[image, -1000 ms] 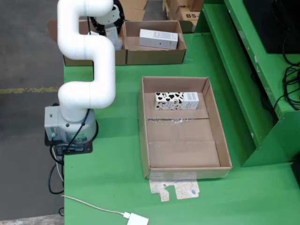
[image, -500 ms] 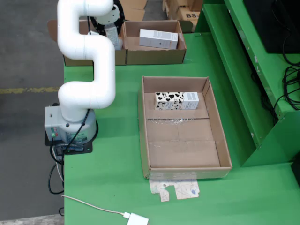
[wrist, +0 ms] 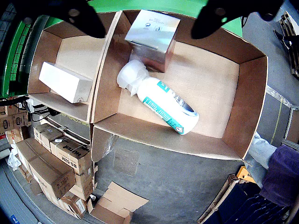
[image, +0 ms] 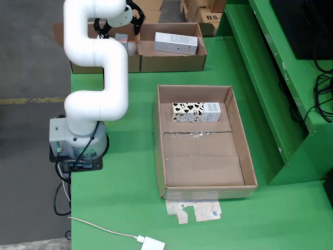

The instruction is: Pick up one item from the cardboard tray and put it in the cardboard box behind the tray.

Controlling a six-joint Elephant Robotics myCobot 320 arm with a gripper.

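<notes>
The cardboard tray lies on the green table and holds one cow-patterned carton near its far end. Behind it stand two open cardboard boxes side by side. My gripper hangs over the left box in the fixed view. In the wrist view the gripper is open and empty, its black fingers spread wide above that box. A white bottle and a silver-white carton lie in the box below the fingers.
The neighbouring box holds a long white carton, which also shows in the wrist view. The arm's base stands at the table's left edge. A white cable and plug lie at the front. Stacked cartons sit on the floor.
</notes>
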